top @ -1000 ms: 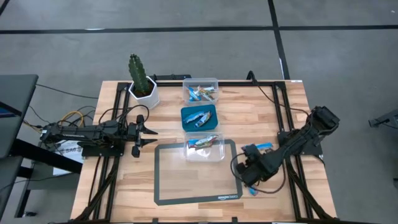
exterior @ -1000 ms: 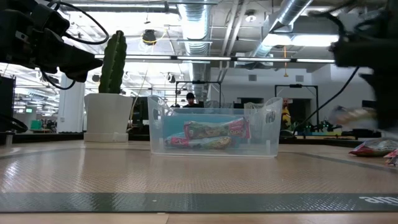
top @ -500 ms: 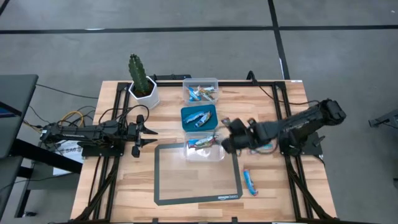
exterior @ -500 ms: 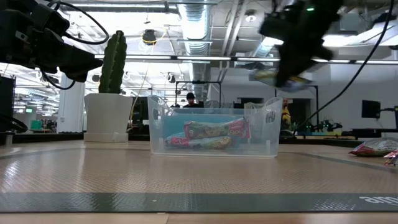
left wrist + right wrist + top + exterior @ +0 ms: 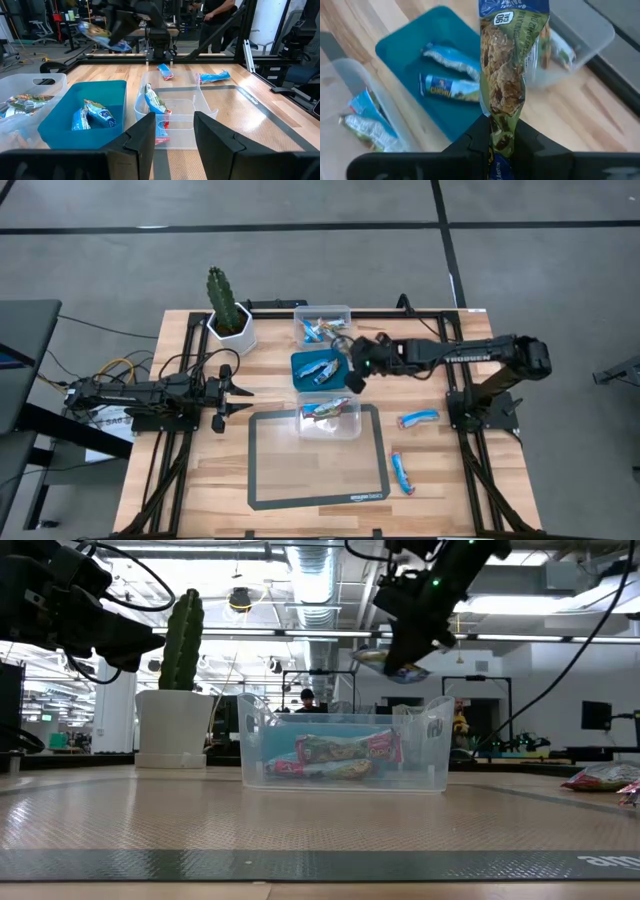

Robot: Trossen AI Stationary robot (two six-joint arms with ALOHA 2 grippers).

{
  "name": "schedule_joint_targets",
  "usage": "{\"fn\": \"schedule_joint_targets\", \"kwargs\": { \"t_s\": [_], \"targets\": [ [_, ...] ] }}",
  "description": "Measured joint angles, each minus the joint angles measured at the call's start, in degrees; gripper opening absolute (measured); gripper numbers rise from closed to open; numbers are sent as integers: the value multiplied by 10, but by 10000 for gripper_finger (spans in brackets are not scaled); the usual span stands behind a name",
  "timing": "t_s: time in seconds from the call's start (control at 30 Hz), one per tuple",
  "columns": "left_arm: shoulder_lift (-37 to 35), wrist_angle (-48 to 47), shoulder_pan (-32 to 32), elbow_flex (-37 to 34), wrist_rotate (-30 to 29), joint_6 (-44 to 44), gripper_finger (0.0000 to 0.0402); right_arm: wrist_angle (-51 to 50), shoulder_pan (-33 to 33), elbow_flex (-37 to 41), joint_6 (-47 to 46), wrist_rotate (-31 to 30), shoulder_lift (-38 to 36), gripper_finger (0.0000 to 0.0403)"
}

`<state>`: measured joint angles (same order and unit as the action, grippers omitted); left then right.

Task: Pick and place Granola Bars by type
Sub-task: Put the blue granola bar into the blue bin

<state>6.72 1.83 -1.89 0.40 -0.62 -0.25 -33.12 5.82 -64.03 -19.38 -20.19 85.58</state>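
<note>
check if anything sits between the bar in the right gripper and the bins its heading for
Nothing visible blocks it. The right gripper holds a granola bar in the air by the teal bin, with the far clear bin just beyond. Both bins are open-topped; only bars lie inside.

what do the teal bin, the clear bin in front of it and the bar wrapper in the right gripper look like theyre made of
The teal square bin looks like opaque matte plastic: even colour, rounded moulded corners. The clear square bin looks like thin glossy transparent plastic; its bars show through the walls. The blue-and-green granola bar wrapper, pinched in the right gripper, looks like shiny printed plastic film, crinkled, with glare.
</note>
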Motion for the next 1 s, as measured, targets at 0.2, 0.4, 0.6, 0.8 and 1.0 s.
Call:
{"fn": "schedule_joint_targets", "kwargs": {
  "t_s": [0.2, 0.4, 0.6, 0.8, 1.0],
  "targets": [
    [0, 0, 0, 0, 0, 1, 128, 30, 43, 0, 74, 36, 0, 39],
    [0, 0, 0, 0, 0, 2, 128, 31, 73, -1, 123, 72, 4, 40],
    [0, 0, 0, 0, 0, 3, 128, -19, 86, -62, 149, 87, 78, 40],
    [0, 0, 0, 0, 0, 2, 128, -61, 81, -136, 191, 106, 154, 39],
    [0, 0, 0, 0, 0, 2, 128, -97, 68, -202, 226, 128, 218, 40]
  ]
}}
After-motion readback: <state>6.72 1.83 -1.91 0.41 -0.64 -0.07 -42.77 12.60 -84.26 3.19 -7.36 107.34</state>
